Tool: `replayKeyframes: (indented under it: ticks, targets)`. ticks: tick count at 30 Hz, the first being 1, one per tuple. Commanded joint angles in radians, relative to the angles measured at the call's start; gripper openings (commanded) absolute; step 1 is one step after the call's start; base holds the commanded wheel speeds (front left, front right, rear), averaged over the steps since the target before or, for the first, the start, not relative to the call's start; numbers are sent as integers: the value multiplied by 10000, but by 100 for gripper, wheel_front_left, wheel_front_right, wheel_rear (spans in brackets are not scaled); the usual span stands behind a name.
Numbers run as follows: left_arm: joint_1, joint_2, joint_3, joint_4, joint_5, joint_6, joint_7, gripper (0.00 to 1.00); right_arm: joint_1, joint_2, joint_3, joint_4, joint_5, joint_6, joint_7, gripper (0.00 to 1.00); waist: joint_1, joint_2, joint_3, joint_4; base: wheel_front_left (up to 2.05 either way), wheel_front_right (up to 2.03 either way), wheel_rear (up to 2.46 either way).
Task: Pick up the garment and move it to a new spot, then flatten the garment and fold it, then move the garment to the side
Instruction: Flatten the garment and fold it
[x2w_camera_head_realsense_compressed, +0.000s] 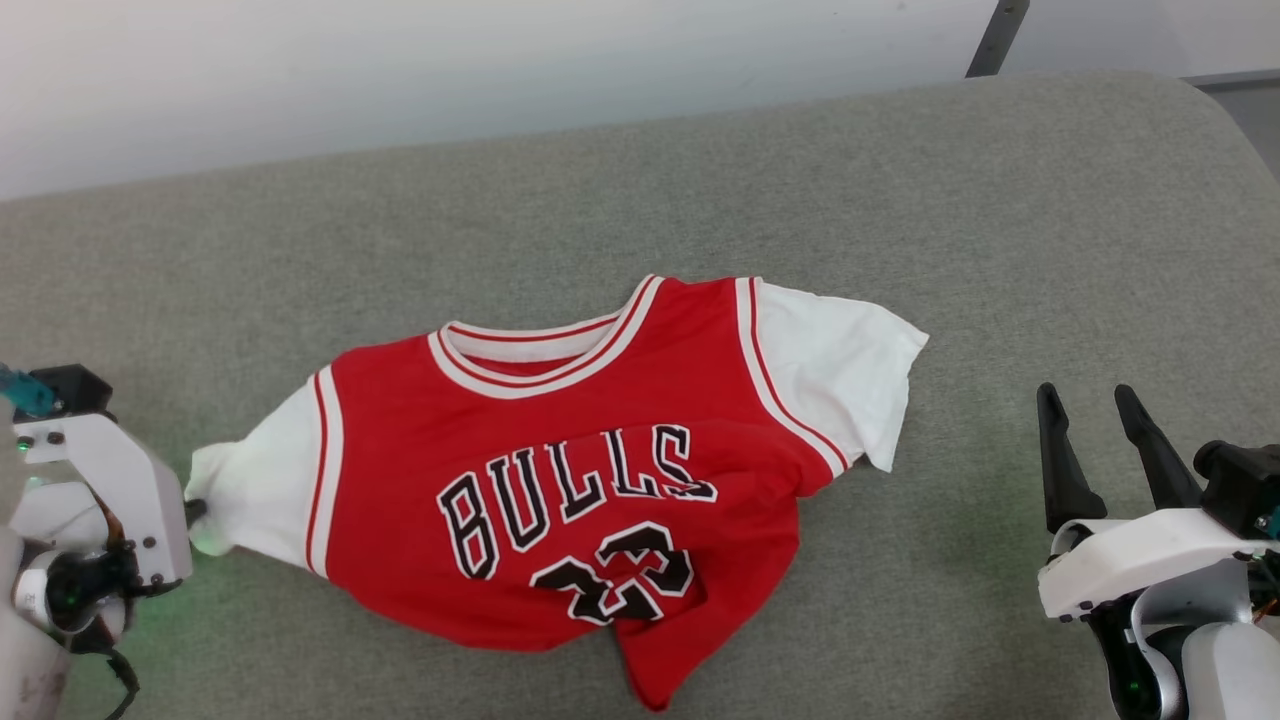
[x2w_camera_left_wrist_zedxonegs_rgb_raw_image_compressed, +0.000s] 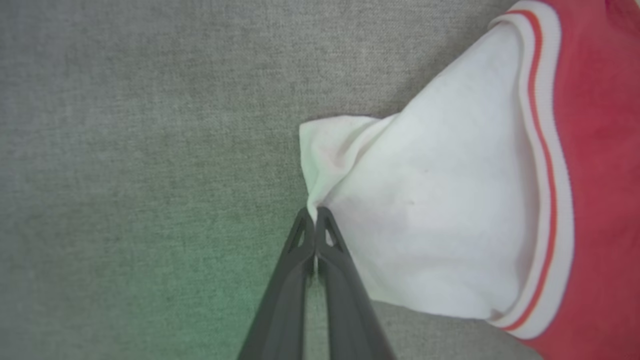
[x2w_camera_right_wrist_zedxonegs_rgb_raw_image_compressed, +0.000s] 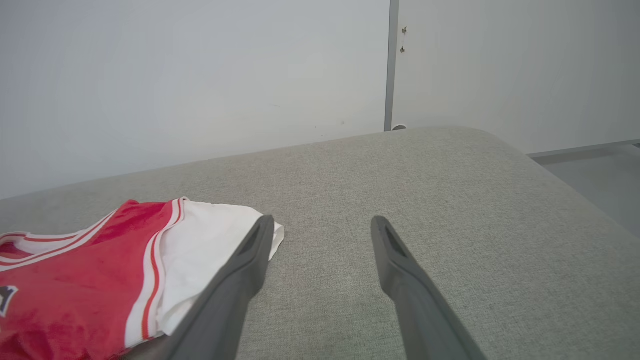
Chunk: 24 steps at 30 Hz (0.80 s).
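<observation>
Tightly pressed together, the left gripper (x2w_camera_left_wrist_zedxonegs_rgb_raw_image_compressed: 315, 214) is pinched on the bunched tip of a white sleeve (x2w_camera_left_wrist_zedxonegs_rgb_raw_image_compressed: 425, 210) at the left end of the garment (x2w_camera_head_realsense_compressed: 560, 400). That sleeve is pulled into a point at the fingers. The garment is laid front-up across the middle of the grey padded surface (x2w_camera_head_realsense_compressed: 900, 200), with the "BULLS" lettering (x2w_camera_head_realsense_compressed: 575, 485) readable. Its lower hem is rumpled and folded over at the garment's lower right. The other white sleeve (x2w_camera_head_realsense_compressed: 850, 380) is spread flat at the garment's right end. Well apart to the garment's right, the right gripper (x2w_camera_head_realsense_compressed: 1085, 392) is held spread wide, with nothing between its fingers. A pale wall (x2w_camera_head_realsense_compressed: 400, 60) is seen beyond the garment.
</observation>
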<state>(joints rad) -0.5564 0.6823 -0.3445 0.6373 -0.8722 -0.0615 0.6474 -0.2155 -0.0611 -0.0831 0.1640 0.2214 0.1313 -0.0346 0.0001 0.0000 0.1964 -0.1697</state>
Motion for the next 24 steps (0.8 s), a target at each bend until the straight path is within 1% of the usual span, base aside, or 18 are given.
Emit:
replayKeyframes:
  ticks: [1, 2, 9, 19, 24]
  targets:
    - [-15, -57, 33, 88, -77, -22, -59, 93, -62, -13, 36, -53, 18, -10, -12, 100, -1, 0, 3, 26, 0, 0, 0]
    - [-44, -92, 52, 145, -92, 5, -63, 100, -70, -12, 46, -61, 11, -10, 1, 100, -1, 0, 3, 42, 0, 0, 0]
    - [-245, -144, 79, 4, -182, 161, 35, 100, -34, -18, 49, -148, 27, -10, 64, 100, -1, 0, -105, 267, 0, 0, 0]
    - [-90, 22, -58, -1278, 124, 348, -188, 100, 24, -65, 185, -502, 0, -10, 25, 100, -1, 0, -453, 568, 0, 0, 0]
    - [-141, 38, -156, -1565, 289, 379, -323, 100, -32, -61, 320, -814, 27, -10, 141, 100, -1, 0, -459, 570, 0, 0, 0]
